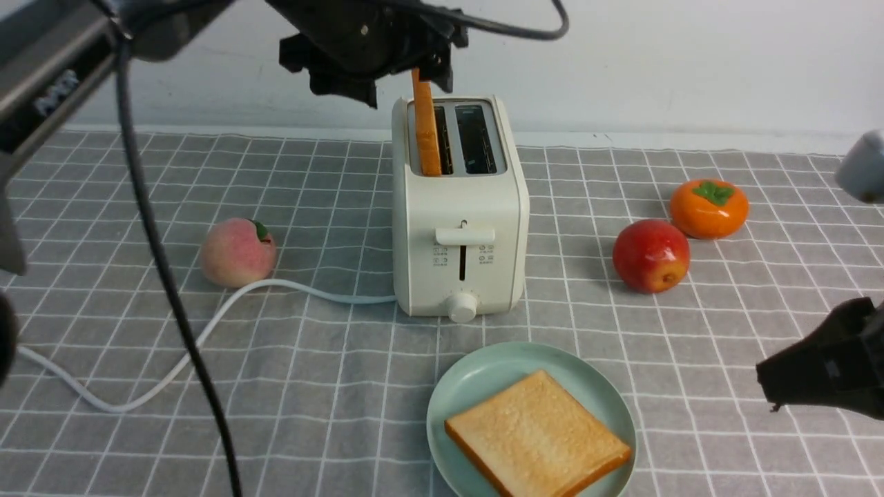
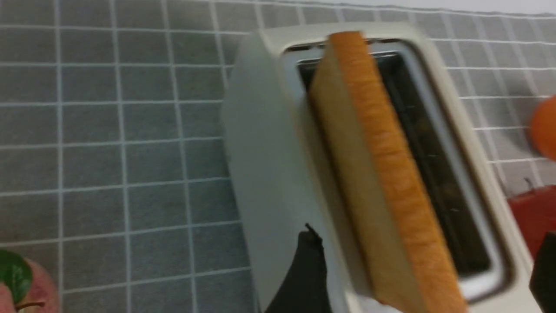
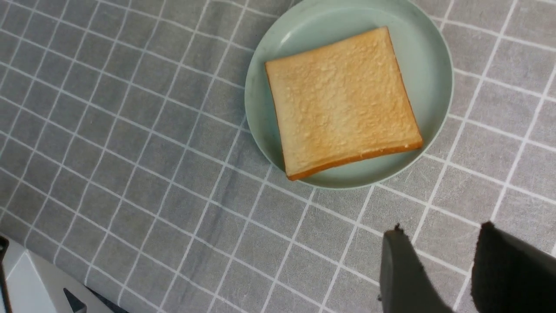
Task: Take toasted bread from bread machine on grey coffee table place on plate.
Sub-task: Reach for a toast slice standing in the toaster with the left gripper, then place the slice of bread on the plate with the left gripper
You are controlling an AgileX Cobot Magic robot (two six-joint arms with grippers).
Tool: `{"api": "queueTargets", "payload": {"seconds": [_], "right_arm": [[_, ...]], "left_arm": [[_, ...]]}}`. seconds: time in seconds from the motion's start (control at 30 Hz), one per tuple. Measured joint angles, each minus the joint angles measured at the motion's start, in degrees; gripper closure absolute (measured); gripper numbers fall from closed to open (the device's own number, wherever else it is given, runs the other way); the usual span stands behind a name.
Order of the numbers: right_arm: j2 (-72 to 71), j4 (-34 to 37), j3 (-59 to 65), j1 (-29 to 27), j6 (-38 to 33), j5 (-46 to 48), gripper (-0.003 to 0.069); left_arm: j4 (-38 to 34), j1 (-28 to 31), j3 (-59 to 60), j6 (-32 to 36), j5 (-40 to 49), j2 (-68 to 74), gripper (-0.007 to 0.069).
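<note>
Left gripper (image 2: 428, 265) open over toast (image 2: 391, 174); 1 slice (image 3: 343, 102) on plate (image 3: 430, 74).

The left arm (image 1: 48, 96) was grey and black with pale lettering, and a black cable (image 1: 166, 269) ran beside it. Its fingers (image 2: 306, 278) were matte black, chunky and angular. The right arm (image 1: 863, 166) showed a rounded grey part.

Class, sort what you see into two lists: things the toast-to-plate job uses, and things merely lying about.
Belongs to the job:
- toast slice in the toaster slot
- toast slice on the plate
- two-slot toaster
- mint-green plate
- grey grid-patterned tabletop

Just lying about:
- peach
- red apple
- persimmon
</note>
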Motion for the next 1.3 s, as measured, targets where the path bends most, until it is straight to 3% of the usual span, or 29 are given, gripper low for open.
{"api": "queueTargets", "payload": {"seconds": [0.23, 0.3, 0.43, 0.53, 0.57, 0.6, 0.77, 0.97, 1.03, 1.13, 1.3], "right_arm": [[-0.67, -0.26, 0.46, 0.00, -0.05, -0.11, 0.0414], [-0.67, -0.54, 0.94, 0.00, -0.05, -0.18, 0.0414], [-0.67, -1.03, 1.72, 0.00, -0.05, -0.49, 0.0414], [-0.67, -1.77, 1.85, 0.00, -0.05, -0.61, 0.0414], [-0.67, -1.82, 1.85, 0.00, -0.05, -0.78, 0.0414], [-0.67, -1.90, 1.85, 0.00, -0.05, -0.92, 0.0414], [-0.67, -2.32, 1.85, 0.00, -0.05, -1.54, 0.0414], [-0.67, -3.00, 1.85, 0.00, -0.05, -0.44, 0.0414], [-0.67, -3.00, 1.85, 0.00, -0.05, 0.53, 0.0414], [-0.67, -3.00, 1.85, 0.00, -0.05, 0.53, 0.0414], [-0.67, -2.54, 1.85, 0.00, -0.05, -0.40, 0.0414]], "left_arm": [[1.19, 0.16, -0.79, -0.95, -2.46, 4.18, 0.0084], [1.19, 0.11, -0.79, -0.72, -3.08, 4.26, 0.0139], [0.63, 0.11, -0.84, -0.52, -3.63, 4.19, 0.0295], [-1.11, 0.11, -0.90, 0.94, -2.78, 3.21, 0.0504], [-1.11, 0.11, -0.90, 1.10, -2.65, 3.12, 0.0516], [-1.43, 0.18, -0.90, 1.78, -1.87, 2.06, 0.0578], [-1.62, 2.06, -0.92, 4.81, 0.95, -5.08, 0.0586], [-2.81, 5.51, -1.47, 11.25, 15.66, -19.79, 0.0586], [-6.83, 5.30, -0.05, 16.17, 18.03, -22.49, 0.0586], [-20.91, 3.97, 7.31, 27.65, 18.59, -25.94, 0.0586], [-42.33, 0.26, 23.08, 40.62, 18.59, -26.08, 0.0586]]}}
